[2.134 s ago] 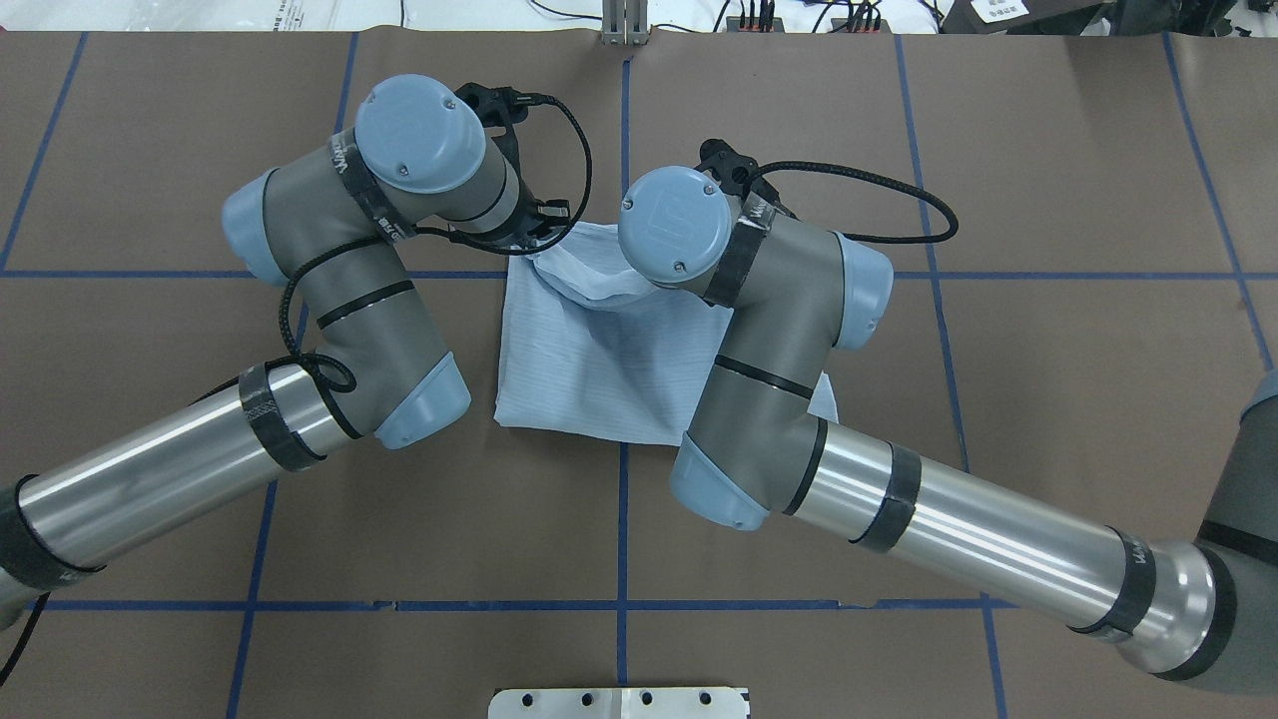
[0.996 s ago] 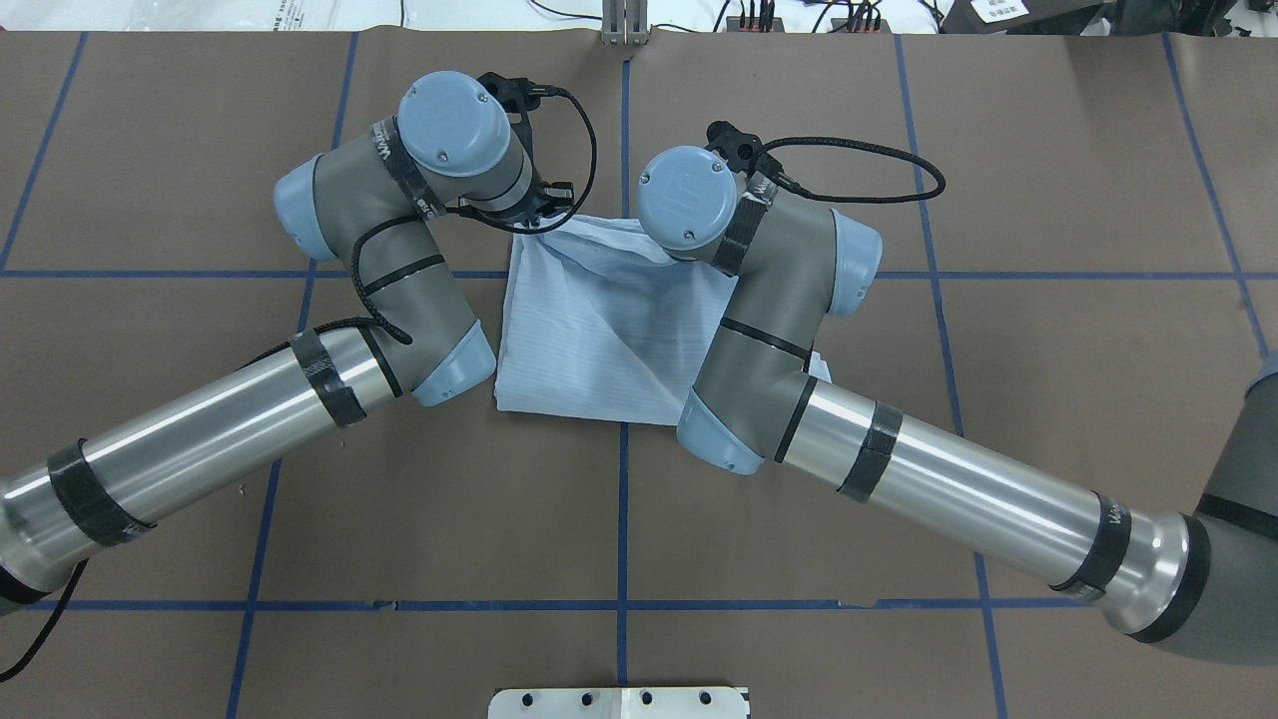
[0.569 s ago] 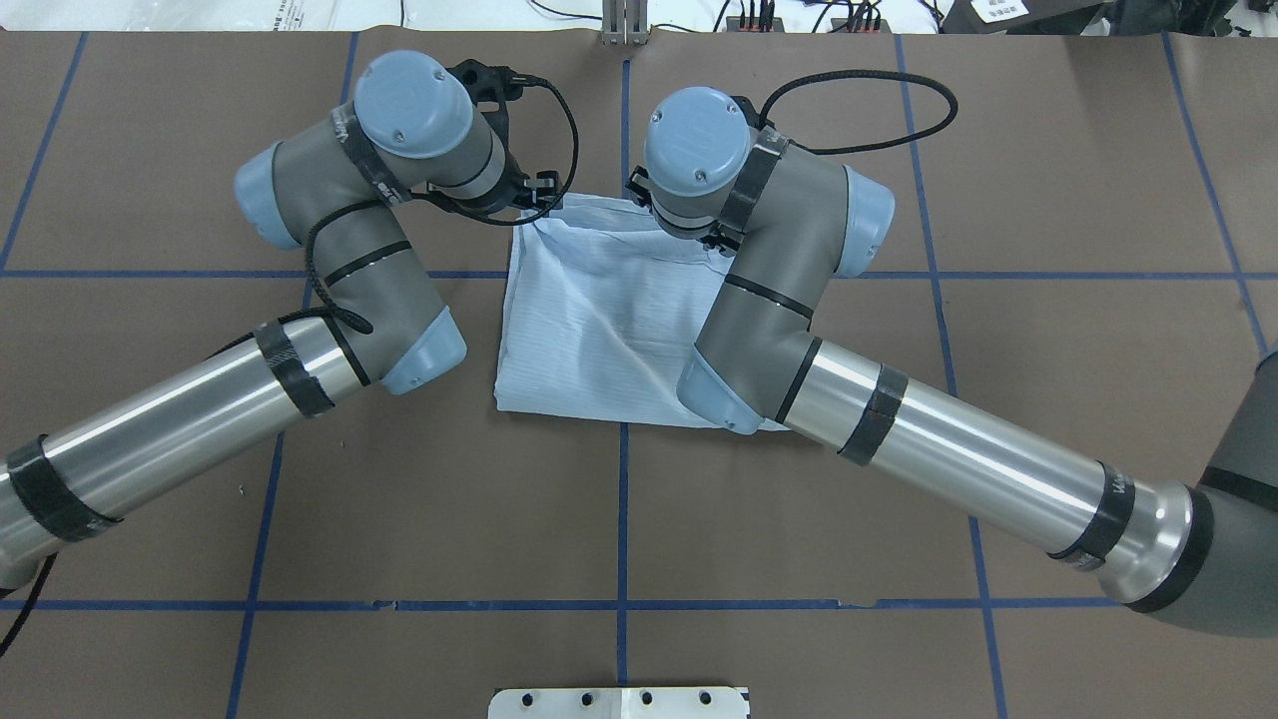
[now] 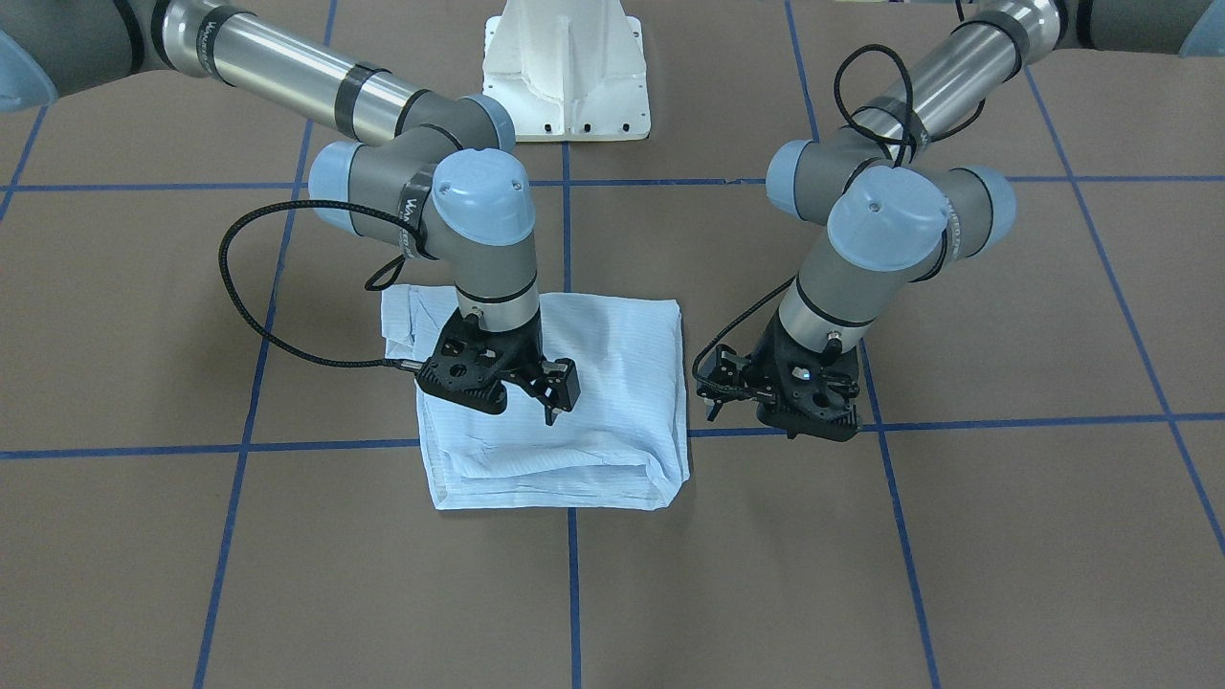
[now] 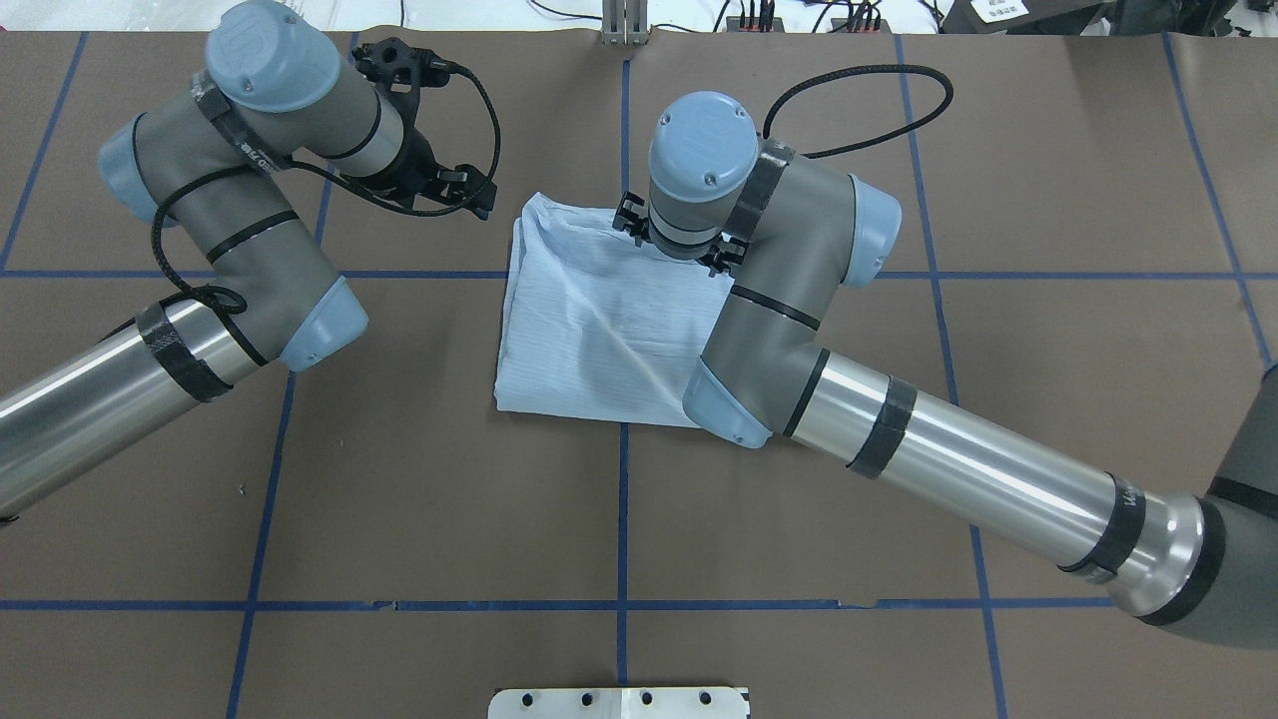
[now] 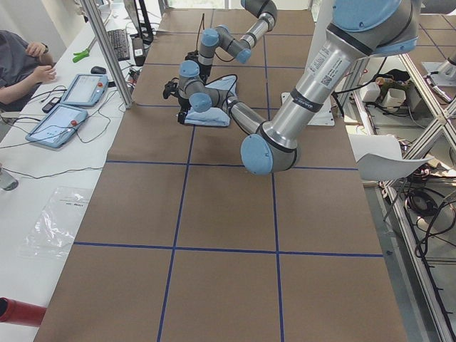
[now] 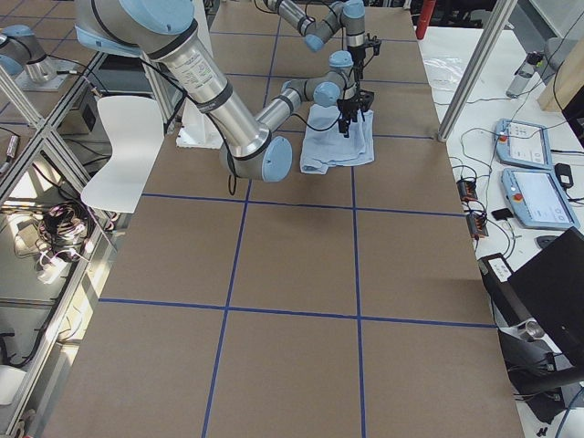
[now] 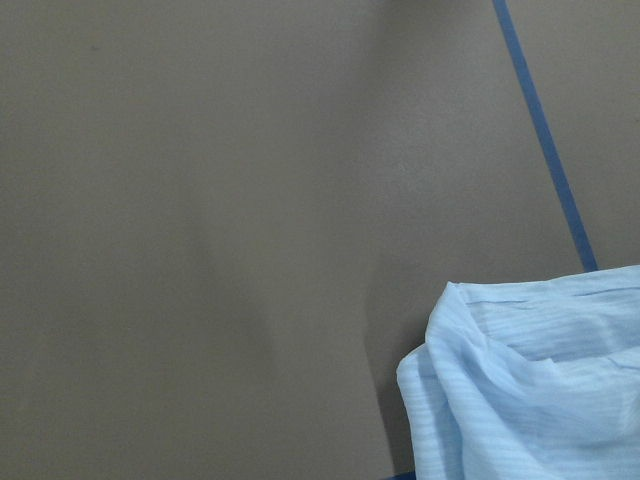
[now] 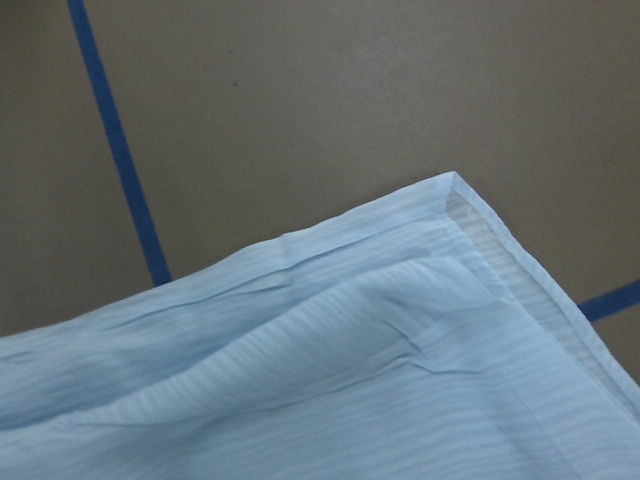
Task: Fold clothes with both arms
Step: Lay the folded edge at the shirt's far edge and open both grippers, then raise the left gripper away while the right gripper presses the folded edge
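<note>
Left arm (image 5: 240,230) withdrew | left fingers (image 5: 477,197) parted, empty, beside shirt (image 5: 589,330) | right fingers (image 4: 551,410) above shirt, spread unclear

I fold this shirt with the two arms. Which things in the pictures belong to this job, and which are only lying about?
Belong to the job:
- shirt, folded on the table
- left gripper, beside the shirt
- right gripper, over the shirt

Only lying about:
- tablet
- keyboard
- plastic bag
- white chair

Overhead/front cams opposed, side cams far, wrist cams close; all share shirt (image 4: 622,383).
</note>
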